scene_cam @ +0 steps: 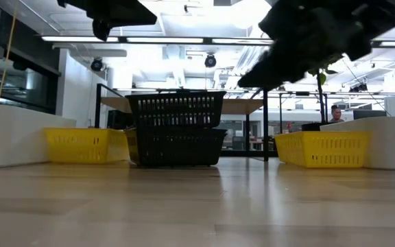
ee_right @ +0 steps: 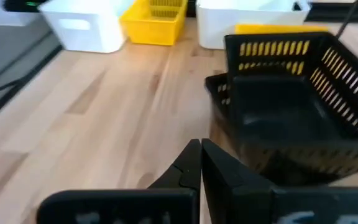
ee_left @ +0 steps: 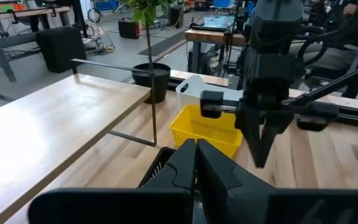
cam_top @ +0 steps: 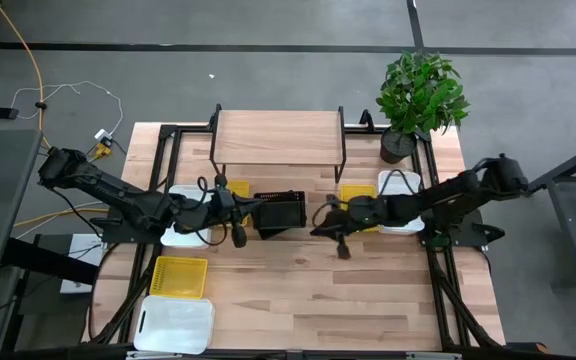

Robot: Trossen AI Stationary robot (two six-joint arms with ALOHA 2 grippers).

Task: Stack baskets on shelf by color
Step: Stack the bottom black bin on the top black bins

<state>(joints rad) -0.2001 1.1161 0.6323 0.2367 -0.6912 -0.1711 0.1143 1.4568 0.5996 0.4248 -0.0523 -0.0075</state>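
Wooden tabletop (cam_top: 298,290) is carrying every basket right now, and the shelf (cam_top: 276,138) is standing bare at the far edge.

Two black baskets (scene_cam: 175,129) are sitting nested in front of the shelf, the upper one tilted in the lower. I'm hovering the left gripper (cam_top: 237,236) just beside them, above the table, fingers pressed together on nothing. I'm holding the right gripper (cam_top: 341,247) on their other side, likewise pinched shut and empty. Yellow baskets (cam_top: 180,277) and white baskets (cam_top: 175,325) are lying scattered to both sides, with a potted plant (cam_top: 420,97) at the far right corner. I'm judging the black stack built but not shelved; next I'm needing the right gripper, still shut, to move in and push the upper basket into line with the lower one.
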